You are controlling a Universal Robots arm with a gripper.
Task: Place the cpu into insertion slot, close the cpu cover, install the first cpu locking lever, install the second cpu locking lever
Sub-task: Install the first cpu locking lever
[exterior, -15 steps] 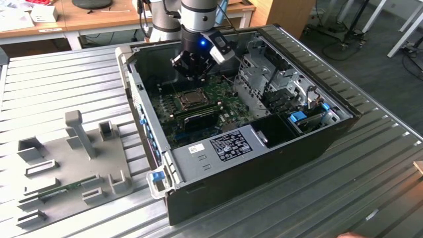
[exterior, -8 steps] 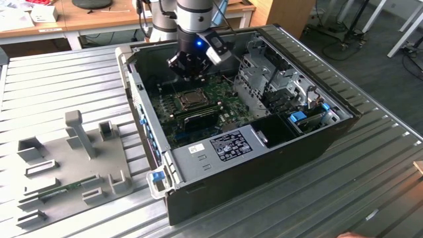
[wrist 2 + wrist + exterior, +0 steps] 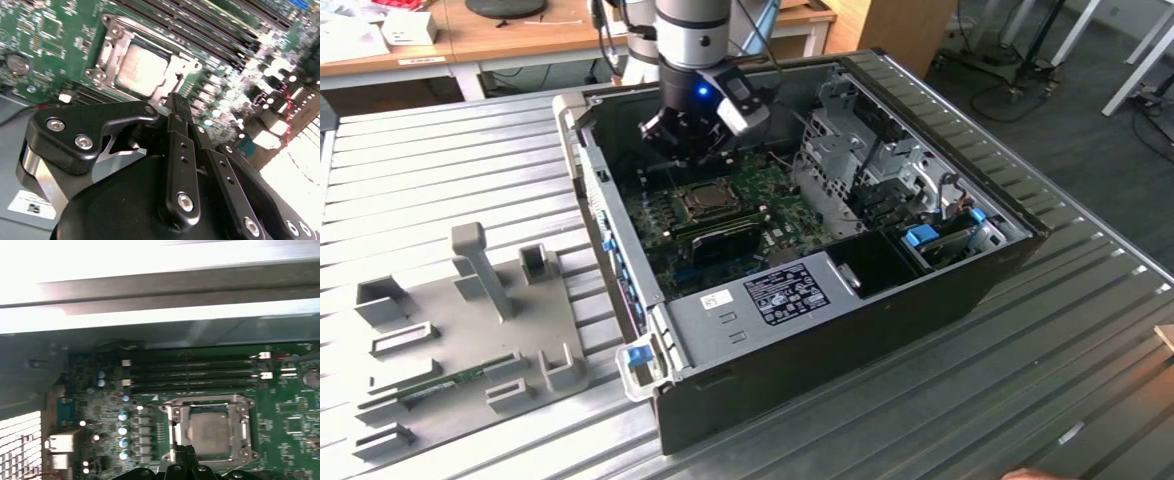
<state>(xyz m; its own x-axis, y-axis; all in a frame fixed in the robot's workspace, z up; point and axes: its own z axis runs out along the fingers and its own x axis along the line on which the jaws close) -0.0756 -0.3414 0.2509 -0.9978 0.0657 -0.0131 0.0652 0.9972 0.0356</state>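
The cpu point(image 3: 142, 67) lies flat in the insertion slot point(image 3: 175, 427) on the green board, its dull silver top showing in both wrist views. The cpu cover point(image 3: 172, 75) lies down over it as a silver frame around the chip's edges. My gripper point(image 3: 178, 101) hangs just above the board beside the socket's edge, fingers shut together with nothing between them. In the exterior view the gripper point(image 3: 683, 150) hovers inside the open computer case, a little behind the socket point(image 3: 698, 200). The first wrist view has the fingertips point(image 3: 188, 451) right at the socket's near rim.
Long black memory slots point(image 3: 192, 374) run beside the socket. The case's walls point(image 3: 594, 215) and a metal drive cage point(image 3: 854, 160) hem in the board. A grey fixture plate point(image 3: 467, 330) with upright blocks lies on the exterior view's left.
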